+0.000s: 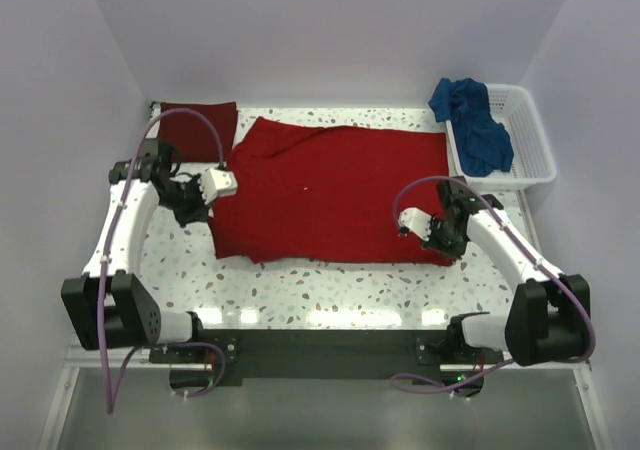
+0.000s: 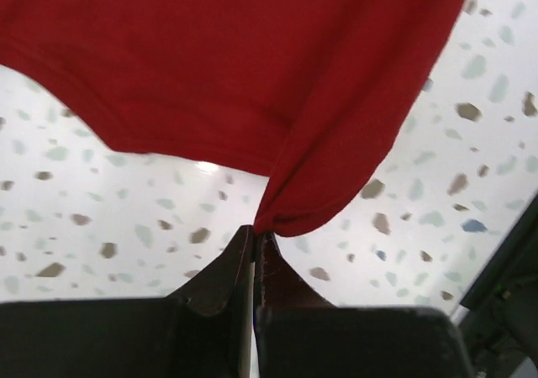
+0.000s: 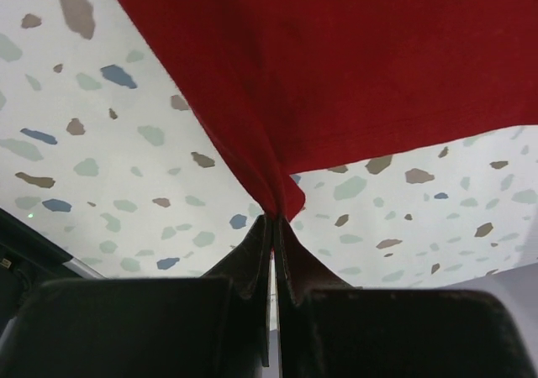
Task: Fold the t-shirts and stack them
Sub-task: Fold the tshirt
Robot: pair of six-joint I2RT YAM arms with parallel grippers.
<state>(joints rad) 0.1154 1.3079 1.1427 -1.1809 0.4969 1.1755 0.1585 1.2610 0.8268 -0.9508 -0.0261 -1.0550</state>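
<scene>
A bright red t-shirt (image 1: pixel 330 190) lies spread across the middle of the speckled table. My left gripper (image 1: pixel 210 210) is shut on the red shirt's left edge; the left wrist view shows the cloth (image 2: pixel 252 59) bunched into the gripper's (image 2: pixel 255 231) tips and lifted off the table. My right gripper (image 1: pixel 440 248) is shut on the shirt's near right corner, where a pinched fold of cloth (image 3: pixel 336 59) runs into the tips of that gripper (image 3: pixel 275 218). A folded maroon t-shirt (image 1: pixel 198 128) lies at the back left. A crumpled blue t-shirt (image 1: pixel 472 120) hangs over the basket's rim.
The white lattice basket (image 1: pixel 530 140) stands at the back right corner, against the right wall. Pale walls close the table on three sides. Bare speckled tabletop (image 1: pixel 320 290) runs between the red shirt and the arm bases.
</scene>
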